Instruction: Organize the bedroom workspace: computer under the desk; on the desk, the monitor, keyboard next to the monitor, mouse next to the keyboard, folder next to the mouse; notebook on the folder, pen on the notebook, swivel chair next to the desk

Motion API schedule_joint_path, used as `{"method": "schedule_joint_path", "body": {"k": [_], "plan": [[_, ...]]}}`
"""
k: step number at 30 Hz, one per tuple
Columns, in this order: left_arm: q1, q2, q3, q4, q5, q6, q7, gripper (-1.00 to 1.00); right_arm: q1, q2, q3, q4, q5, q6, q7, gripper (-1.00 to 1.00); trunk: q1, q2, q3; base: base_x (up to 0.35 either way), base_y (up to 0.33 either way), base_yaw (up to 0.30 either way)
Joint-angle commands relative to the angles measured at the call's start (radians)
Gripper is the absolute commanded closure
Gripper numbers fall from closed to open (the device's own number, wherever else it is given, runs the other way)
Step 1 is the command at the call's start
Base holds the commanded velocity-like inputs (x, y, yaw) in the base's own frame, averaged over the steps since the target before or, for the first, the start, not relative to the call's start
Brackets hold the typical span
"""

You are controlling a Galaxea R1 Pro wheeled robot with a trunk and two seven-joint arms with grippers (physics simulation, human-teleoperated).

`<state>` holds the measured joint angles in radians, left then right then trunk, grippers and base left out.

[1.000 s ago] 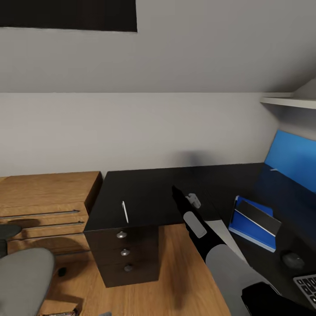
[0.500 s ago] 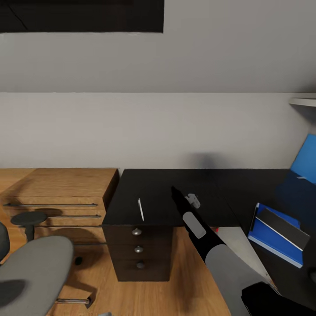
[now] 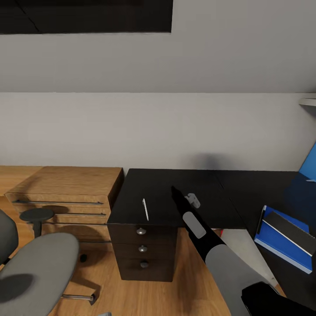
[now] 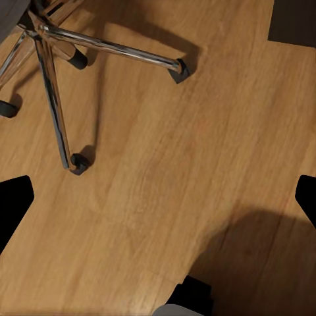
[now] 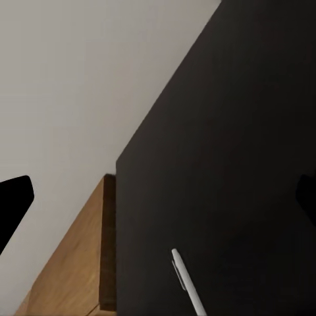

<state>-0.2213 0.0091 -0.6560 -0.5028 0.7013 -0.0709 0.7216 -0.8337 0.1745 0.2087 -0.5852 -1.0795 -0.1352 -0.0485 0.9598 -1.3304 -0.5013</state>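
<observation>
The black desk (image 3: pixel 175 188) stands against the wall, with its knobbed drawers (image 3: pixel 141 231) facing me. A thin white pen (image 3: pixel 145 209) lies on it near the front edge, above the drawers; it is seen again as the pen (image 5: pixel 187 283) on the dark desk top (image 5: pixel 230 164). My right gripper (image 3: pixel 175 193) (image 5: pixel 158 197) hovers open over the desk, just right of the pen. The blue folder (image 3: pixel 281 252) lies on the desk at the right with the black notebook (image 3: pixel 290 231) on top. The swivel chair (image 3: pixel 37 265) stands at the lower left, and my open left gripper (image 4: pixel 158 201) hangs over the floor beside its chrome base (image 4: pixel 52 79). Keyboard and mouse are out of view.
A light wooden chest (image 3: pixel 70 188) adjoins the desk's left end. A pale grey-white surface (image 3: pixel 239 245) shows under the desk beside my right arm; I cannot tell what it is. A blue slanted panel (image 3: pixel 310 164) cuts in at the right edge. Wood floor (image 4: pixel 171 164) lies open before the drawers.
The head camera has turned left, so desk, pen and folder have slid right in the picture, keyboard and mouse have left it, and more of the chair shows. The right arm keeps its pose.
</observation>
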Motion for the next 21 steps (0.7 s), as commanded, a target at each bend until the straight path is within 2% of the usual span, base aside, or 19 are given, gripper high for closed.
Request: {"method": "schedule_joint_path", "body": {"k": [1, 4, 7, 11, 14, 15, 16, 17, 18, 19, 21], "plan": [[-0.001, 0.001, -0.008, 0.000, 0.010, -0.007, 0.005, -1.00, -0.001, 0.000, 0.004, -0.001, -0.006, -0.007, -0.005, -1.00, 0.000, -0.001, -0.001, 0.000, 0.000, 0.004], [-0.001, 0.001, -0.008, 0.000, 0.010, -0.007, 0.005, -1.00, -0.001, 0.000, 0.005, -0.003, 0.015, -0.034, -0.005, -1.00, 0.000, -0.001, -0.001, 0.000, 0.000, 0.001], [-0.001, 0.001, -0.008, 0.000, 0.010, -0.007, 0.005, -1.00, -0.001, 0.000, 0.008, -0.003, 0.057, -0.078, -0.007, -1.00, 0.000, -0.001, -0.001, 0.000, 0.000, 0.000], [-0.001, 0.000, -0.008, 0.000, 0.010, -0.007, 0.005, -1.00, -0.001, 0.000, 0.010, -0.001, 0.145, -0.131, -0.019, -1.00, 0.000, -0.001, -0.001, 0.000, 0.000, 0.000], [-0.001, 0.001, -0.008, 0.000, 0.010, -0.007, 0.005, -1.00, -0.001, 0.000, 0.013, 0.000, 0.227, -0.148, -0.056, -1.00, 0.000, -0.001, -0.001, 0.000, 0.000, 0.000], [-0.001, 0.001, -0.008, 0.000, 0.010, -0.007, 0.005, -1.00, -0.001, 0.000, 0.014, 0.000, 0.287, -0.153, -0.097, -1.00, 0.000, -0.001, -0.001, 0.000, 0.000, 0.000], [-0.001, 0.000, -0.008, 0.000, 0.010, -0.007, 0.005, -1.00, -0.001, 0.000, 0.016, 0.000, 0.318, -0.153, -0.122, -1.00, 0.000, -0.001, -0.001, 0.000, 0.000, 0.000], [-0.001, 0.000, -0.008, 0.000, 0.010, -0.007, 0.005, -1.00, -0.001, 0.000, 0.038, -0.002, 0.447, -0.114, -0.229, -1.00, 0.000, -0.001, -0.001, 0.000, 0.000, 0.000], [-0.001, 0.000, -0.008, 0.000, 0.010, -0.007, 0.005, -1.00, -0.001, 0.000, 0.047, -0.004, 0.479, -0.091, -0.256, -1.00, 0.000, -0.001, -0.001, 0.000, 0.000, 0.000], [-0.001, 0.000, -0.008, 0.000, 0.010, -0.007, 0.005, -1.00, -0.001, 0.000, 0.067, -0.007, 0.540, -0.028, -0.311, -1.00, 0.000, -0.001, -0.001, 0.000, 0.000, 0.000], [-0.001, 0.000, -0.008, 0.000, 0.010, -0.007, 0.005, -1.00, -0.002, 0.000, 0.086, -0.013, 0.592, 0.047, -0.359, -1.00, 0.000, -0.001, -0.001, 0.000, 0.000, 0.000]]}}
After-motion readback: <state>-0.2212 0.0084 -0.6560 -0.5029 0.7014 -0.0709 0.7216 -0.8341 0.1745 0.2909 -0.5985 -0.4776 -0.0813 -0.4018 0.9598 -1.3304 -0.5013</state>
